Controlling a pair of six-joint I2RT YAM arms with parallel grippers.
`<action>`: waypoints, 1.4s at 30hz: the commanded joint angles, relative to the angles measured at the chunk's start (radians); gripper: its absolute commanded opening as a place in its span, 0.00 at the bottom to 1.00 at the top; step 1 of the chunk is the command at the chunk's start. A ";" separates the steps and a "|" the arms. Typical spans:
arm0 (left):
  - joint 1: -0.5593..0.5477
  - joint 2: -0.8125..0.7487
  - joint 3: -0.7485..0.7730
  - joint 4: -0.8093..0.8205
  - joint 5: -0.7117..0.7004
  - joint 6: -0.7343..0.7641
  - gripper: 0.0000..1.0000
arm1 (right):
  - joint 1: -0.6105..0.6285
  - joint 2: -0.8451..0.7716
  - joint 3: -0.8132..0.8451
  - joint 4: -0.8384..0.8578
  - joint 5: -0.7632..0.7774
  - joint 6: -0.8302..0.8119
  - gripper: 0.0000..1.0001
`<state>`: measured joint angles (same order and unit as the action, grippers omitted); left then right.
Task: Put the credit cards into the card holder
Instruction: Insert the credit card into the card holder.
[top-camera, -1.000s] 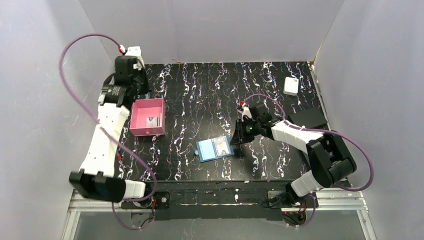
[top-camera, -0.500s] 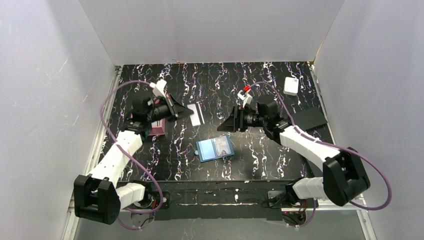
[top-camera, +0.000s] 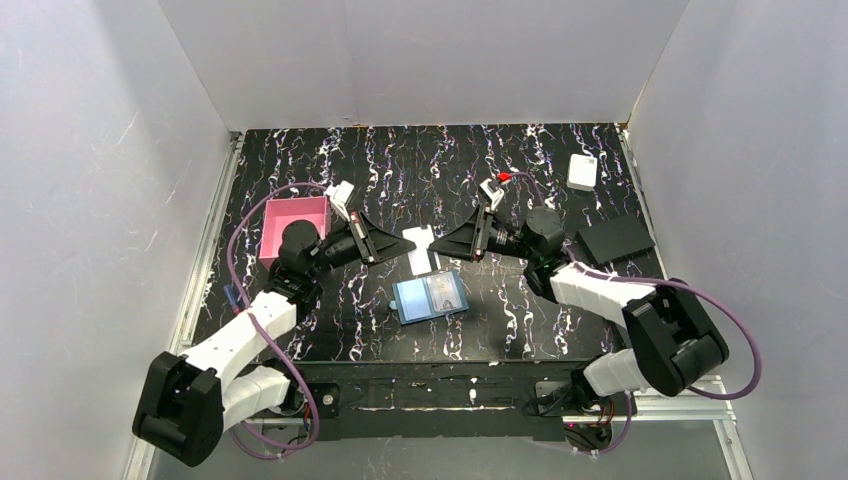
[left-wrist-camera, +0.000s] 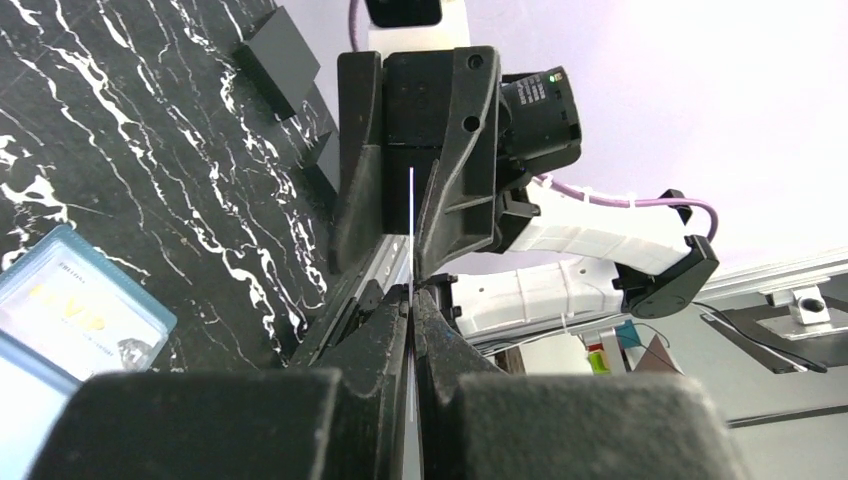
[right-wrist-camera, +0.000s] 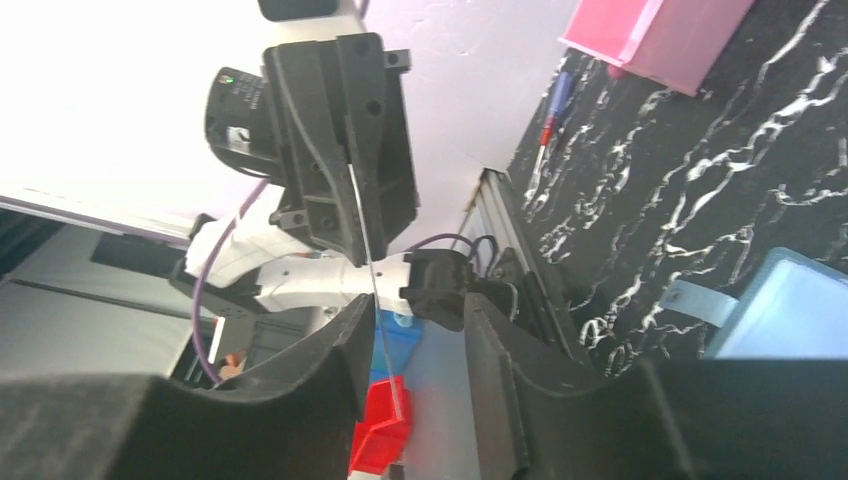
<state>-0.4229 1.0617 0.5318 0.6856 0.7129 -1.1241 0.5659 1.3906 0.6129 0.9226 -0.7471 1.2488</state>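
- A black tabletop (top-camera: 400, 170), veined with white and violet streaks, was pictured enclosed on three sides.
- Plain pale grey panels were set up as the back wall (top-camera: 420, 60), left wall (top-camera: 100, 200) and right wall (top-camera: 750, 150).
- An aluminium rail (top-camera: 690, 410) was fixed along the near edge.
- The enclosure was evenly lit.

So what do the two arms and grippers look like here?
The left arm and right arm have white shells with black joints. The left gripper and right gripper are black and wedge-shaped. A purple cable loops along each arm.
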 joint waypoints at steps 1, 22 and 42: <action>-0.023 0.019 -0.008 0.125 -0.035 -0.039 0.00 | 0.010 0.022 -0.035 0.333 0.002 0.202 0.36; -0.035 0.118 0.277 -1.117 -0.296 0.481 0.67 | -0.055 -0.096 0.317 -1.361 0.541 -0.980 0.01; -0.159 0.487 0.256 -0.755 -0.125 0.390 0.09 | -0.004 0.236 0.213 -0.876 -0.028 -0.697 0.01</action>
<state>-0.5581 1.5133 0.7487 -0.0934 0.5777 -0.7610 0.5625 1.5704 0.8604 -0.1096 -0.6812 0.5068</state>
